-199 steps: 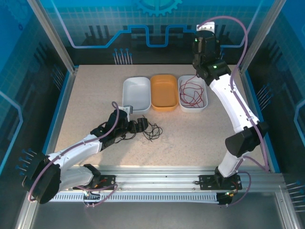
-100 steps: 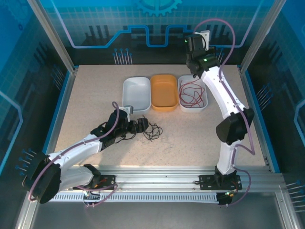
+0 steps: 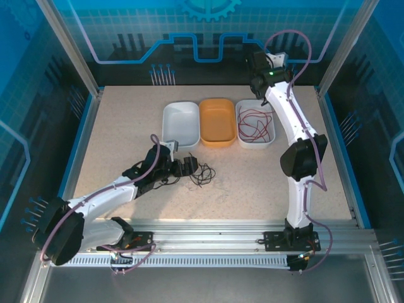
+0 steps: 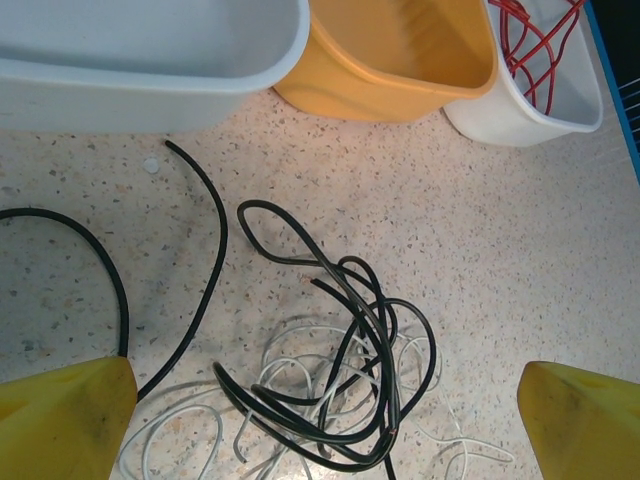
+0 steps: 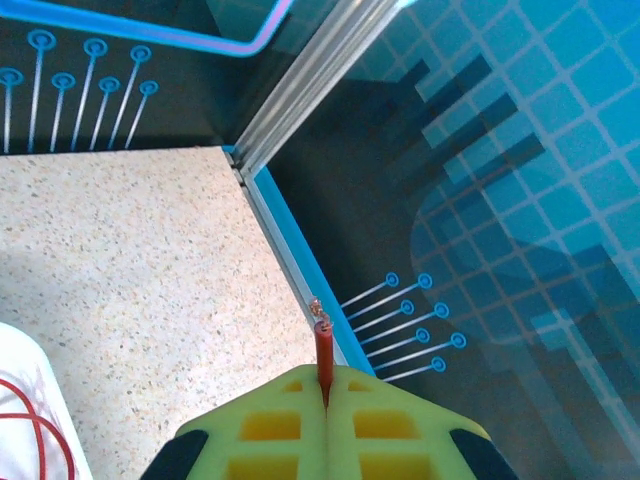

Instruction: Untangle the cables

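Looking down from the top camera, I have the speckled table (image 3: 126, 126) under both arms: the right arm (image 3: 297, 158) stands tall and stretches to the far right corner, while the left arm (image 3: 107, 192) lies low across the near left. Three bins sit touching in a row at the far middle, the left white bin (image 3: 181, 124), the orange bin (image 3: 218, 122) and the right white bin (image 3: 255, 140). A red cable (image 3: 254, 125) lies looped inside the right white bin, and its coils also show at the upper right of the left wrist view. The rest of the cables are on the bare table, near the bins on the side closer to the arms: a black cable (image 4: 224, 240) curves and knots into a clump, with a whitish cable (image 4: 283, 368) threaded through and under it. The left gripper (image 3: 189, 165) sits just beside that clump. From its wrist camera, the left gripper's fingers (image 4: 65, 420) are spread wide apart at the bottom corners, holding nothing, with the tangle between them. The right gripper (image 3: 257, 63) hangs above the far edge behind the right white bin. Its wrist view shows the pads (image 5: 270, 425) pressed together on a short red wire end (image 5: 323, 352), with the bare stripped tip poking out. I cannot trace that end back to the coils in the bin.
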Robot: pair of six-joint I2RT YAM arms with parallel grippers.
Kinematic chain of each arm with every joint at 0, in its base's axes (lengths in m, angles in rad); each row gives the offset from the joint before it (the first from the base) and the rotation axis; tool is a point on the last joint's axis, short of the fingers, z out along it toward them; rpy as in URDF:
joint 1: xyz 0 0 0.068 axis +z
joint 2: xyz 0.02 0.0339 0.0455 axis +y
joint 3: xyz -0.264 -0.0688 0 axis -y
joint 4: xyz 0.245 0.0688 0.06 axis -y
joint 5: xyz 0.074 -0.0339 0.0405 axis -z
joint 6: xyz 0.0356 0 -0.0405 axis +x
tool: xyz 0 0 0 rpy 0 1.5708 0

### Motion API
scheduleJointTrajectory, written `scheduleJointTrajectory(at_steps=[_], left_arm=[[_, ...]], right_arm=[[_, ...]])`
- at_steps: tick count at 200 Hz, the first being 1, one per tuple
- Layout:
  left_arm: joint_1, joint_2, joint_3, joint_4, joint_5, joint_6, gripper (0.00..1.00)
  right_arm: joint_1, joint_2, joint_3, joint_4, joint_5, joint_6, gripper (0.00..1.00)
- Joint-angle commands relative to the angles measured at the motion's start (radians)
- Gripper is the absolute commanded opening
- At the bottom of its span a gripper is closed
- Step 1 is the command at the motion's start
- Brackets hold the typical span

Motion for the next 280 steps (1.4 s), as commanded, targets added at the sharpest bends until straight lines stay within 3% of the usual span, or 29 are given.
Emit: scheduleJointTrajectory(at_steps=[1,25,69,144,202,235,280], left_arm=[[0.003,0.015,0.007,0.034,0.03,-0.013,0.99],[0.002,0.025,0.006,0.044,0.046,-0.016,0.99],[0.003,0.036,0.007,0.045,0.055,-0.018,0.99],[0.001,0.041,0.007,0.056,0.071,-0.037,0.99],[-0.004,0.063,0.031,0.032,0.063,-0.025,0.99],[-0.01,0.077,0.045,0.038,0.065,-0.025,0.99],[-0.014,0.093,0.05,0.045,0.069,-0.02,0.99]], right_arm=[[-0.02,-0.026,-0.089,-0.09,0.012,0.128,0.0],[-0.052,-0.053,-0.197,-0.063,-0.103,0.164,0.0],[-0.067,-0.063,-0.283,0.171,-0.35,-0.007,0.0],[-0.087,0.141,-0.024,0.257,-0.732,-0.171,0.0],[-0.114,0.284,0.146,0.173,-0.79,-0.175,0.03],[-0.138,0.273,0.065,0.167,-0.828,-0.134,0.05],[-0.148,0.253,-0.018,0.146,-0.862,-0.118,0.19]])
